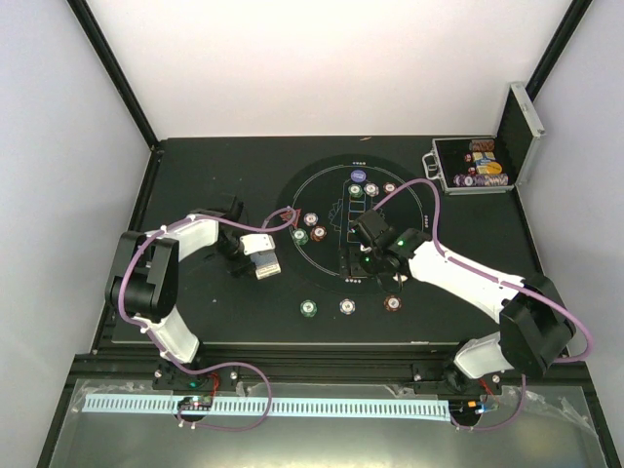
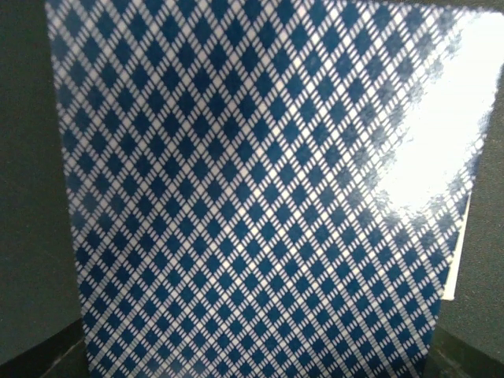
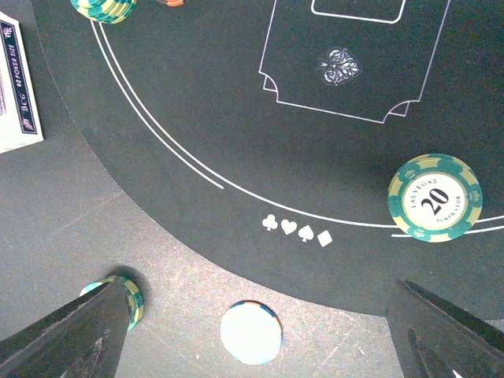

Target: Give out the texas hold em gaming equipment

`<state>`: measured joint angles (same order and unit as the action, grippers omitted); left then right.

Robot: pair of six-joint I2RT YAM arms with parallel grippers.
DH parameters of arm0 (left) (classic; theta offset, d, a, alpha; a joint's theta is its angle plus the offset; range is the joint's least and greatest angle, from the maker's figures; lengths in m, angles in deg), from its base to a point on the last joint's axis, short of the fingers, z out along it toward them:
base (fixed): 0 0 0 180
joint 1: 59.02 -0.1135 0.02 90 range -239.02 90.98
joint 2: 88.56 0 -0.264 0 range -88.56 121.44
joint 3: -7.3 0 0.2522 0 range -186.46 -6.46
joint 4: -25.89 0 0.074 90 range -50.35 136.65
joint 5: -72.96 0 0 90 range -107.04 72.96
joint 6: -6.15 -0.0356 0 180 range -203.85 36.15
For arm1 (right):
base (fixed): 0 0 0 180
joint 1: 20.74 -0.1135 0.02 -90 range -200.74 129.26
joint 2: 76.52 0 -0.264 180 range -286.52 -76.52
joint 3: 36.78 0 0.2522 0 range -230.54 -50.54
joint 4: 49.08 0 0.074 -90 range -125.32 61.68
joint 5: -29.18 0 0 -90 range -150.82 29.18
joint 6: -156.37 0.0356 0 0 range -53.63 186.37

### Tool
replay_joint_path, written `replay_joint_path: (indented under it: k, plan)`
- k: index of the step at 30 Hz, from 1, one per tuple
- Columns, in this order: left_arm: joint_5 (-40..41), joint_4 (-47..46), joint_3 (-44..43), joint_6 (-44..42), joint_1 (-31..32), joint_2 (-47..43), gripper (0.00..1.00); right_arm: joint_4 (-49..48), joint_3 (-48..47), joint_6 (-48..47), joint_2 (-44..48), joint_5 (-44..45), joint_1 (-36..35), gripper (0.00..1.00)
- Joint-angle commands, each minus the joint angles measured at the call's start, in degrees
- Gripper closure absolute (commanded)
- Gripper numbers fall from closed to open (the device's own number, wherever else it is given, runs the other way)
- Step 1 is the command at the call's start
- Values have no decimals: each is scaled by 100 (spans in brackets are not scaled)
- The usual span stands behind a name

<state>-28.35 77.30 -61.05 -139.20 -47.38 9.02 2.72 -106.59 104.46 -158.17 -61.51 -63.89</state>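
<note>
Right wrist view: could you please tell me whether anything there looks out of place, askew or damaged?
Nothing looks spilled or damaged. The only slight oddity: the green 20 chip lies across the white border line of the mat rather than clear of it.

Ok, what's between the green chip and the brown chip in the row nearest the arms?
A white disc lies between the green chip and brown chip, touching neither; the top view shows it.
</note>
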Motion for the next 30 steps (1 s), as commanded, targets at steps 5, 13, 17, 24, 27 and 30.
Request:
replay_joint_path:
  k: [5, 13, 17, 24, 27, 30]
  plan:
    - [121, -138, 281, -212, -5, 103, 58, -245, 83, 78, -17, -248, -50, 9]
    - [234, 20, 247, -251, -10, -129, 98, -479, -16, 141, -83, -573, -50, 9]
    - [176, 385, 101, -327, -20, -373, 98, -762, -70, 199, -62, -892, -46, 9]
    - [-55, 1137, -143, -454, -21, -925, 98, -1539, 43, 402, -63, -1801, -41, 10]
    - [-199, 1456, -299, -450, -17, -1100, 99, -2060, 228, 666, -58, -2234, -30, 12]
    - [-453, 1790, -480, -441, 8, -1298, 98, -2803, 419, 1078, -122, -2757, -32, 15]
